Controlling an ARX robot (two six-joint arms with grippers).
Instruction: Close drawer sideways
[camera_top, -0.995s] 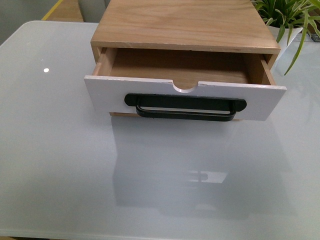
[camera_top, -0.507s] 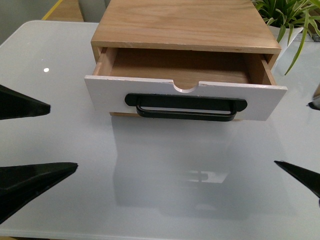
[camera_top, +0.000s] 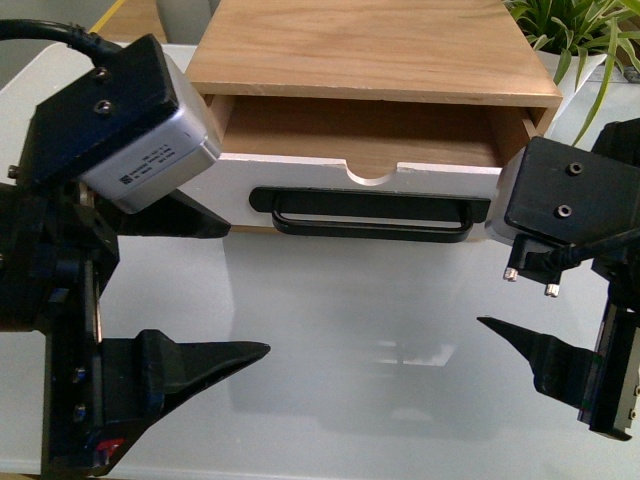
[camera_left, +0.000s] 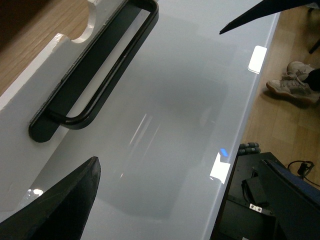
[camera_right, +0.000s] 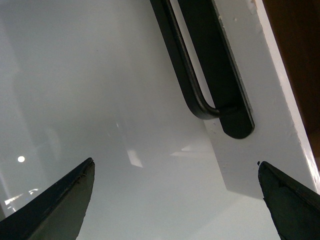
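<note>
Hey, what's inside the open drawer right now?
Only the drawer's bare wooden floor shows, with nothing on it. The left arm covers its left end, and the white front panel hides the strip just behind it.

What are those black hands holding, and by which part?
Nothing: left hand and right hand are open, clear of the long black bar handle on the white-fronted wooden drawer.

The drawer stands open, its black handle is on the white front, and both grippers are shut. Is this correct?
Not quite. The drawer does stand open with the black handle on its white front, but the left gripper and right gripper are both open, jaws wide apart and holding nothing; the two wrist views show it.
</note>
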